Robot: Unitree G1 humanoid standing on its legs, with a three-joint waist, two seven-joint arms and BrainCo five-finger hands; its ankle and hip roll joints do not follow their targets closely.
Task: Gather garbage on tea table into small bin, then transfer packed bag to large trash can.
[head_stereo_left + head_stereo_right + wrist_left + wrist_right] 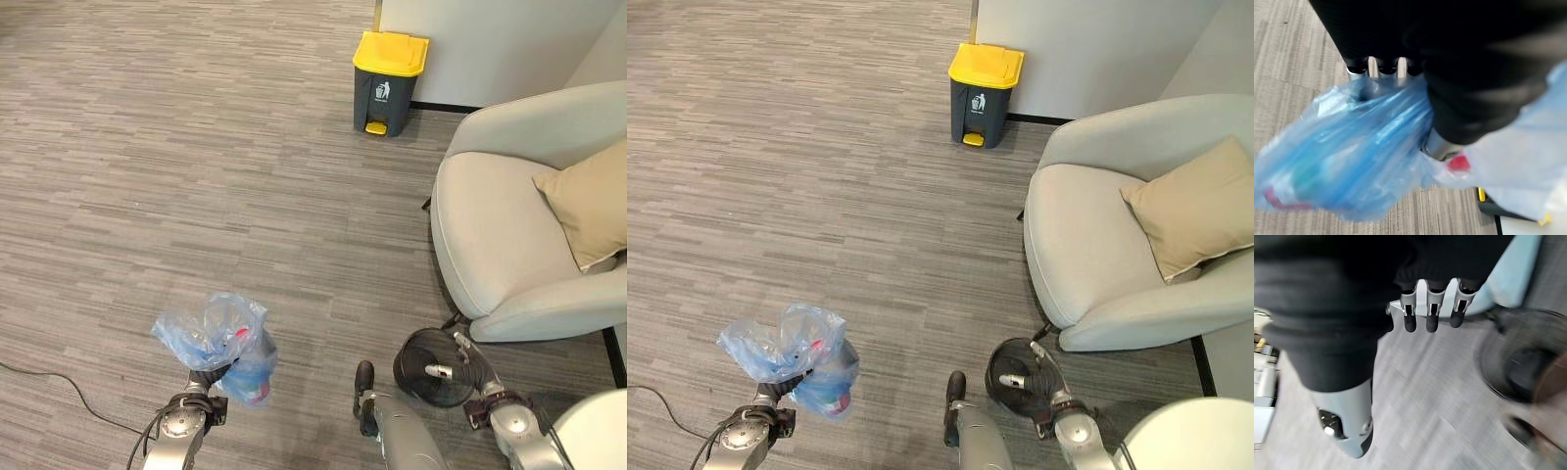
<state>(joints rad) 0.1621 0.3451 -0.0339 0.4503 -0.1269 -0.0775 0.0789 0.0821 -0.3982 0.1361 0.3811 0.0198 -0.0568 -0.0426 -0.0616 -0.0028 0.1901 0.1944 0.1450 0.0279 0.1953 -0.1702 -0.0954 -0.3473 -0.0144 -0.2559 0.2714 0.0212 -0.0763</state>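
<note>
A packed blue plastic bag with garbage inside hangs low at the left above the carpet, and my left hand is shut on its gathered neck. In the left wrist view the bag bulges just past the curled fingers. The large trash can, dark grey with a yellow lid, stands far ahead against the wall. The small black bin sits on the floor at the lower right. My right hand is open beside it with relaxed fingers, holding nothing.
A light grey armchair with a beige cushion fills the right side, just beyond the small bin. A white round table edge shows at the bottom right. Grey striped carpet stretches from me to the trash can.
</note>
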